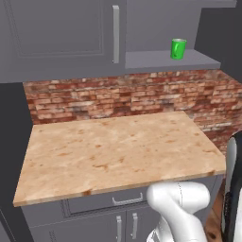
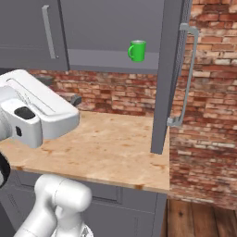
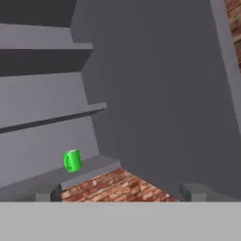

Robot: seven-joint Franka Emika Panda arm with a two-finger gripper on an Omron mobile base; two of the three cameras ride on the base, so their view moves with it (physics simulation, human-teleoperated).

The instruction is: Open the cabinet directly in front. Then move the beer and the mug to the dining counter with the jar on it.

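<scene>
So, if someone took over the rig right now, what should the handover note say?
Gripper: open, holding nothing, aimed into the cabinet.
Cabinet: right door swung open; left door shut.
Mug: upright on the bottom shelf of the open side, untouched.
Beer, jar and dining counter: not located from here.
Wood counter under the cabinet has nothing on it.
Done: cabinet opened on the right side.
Left: pick the mug, find the beer, carry both to the dining counter with the jar.

Green mug [image 2: 137, 50] upright on bottom shelf of cabinet [image 2: 163, 74]; right door open, left shut.
</scene>
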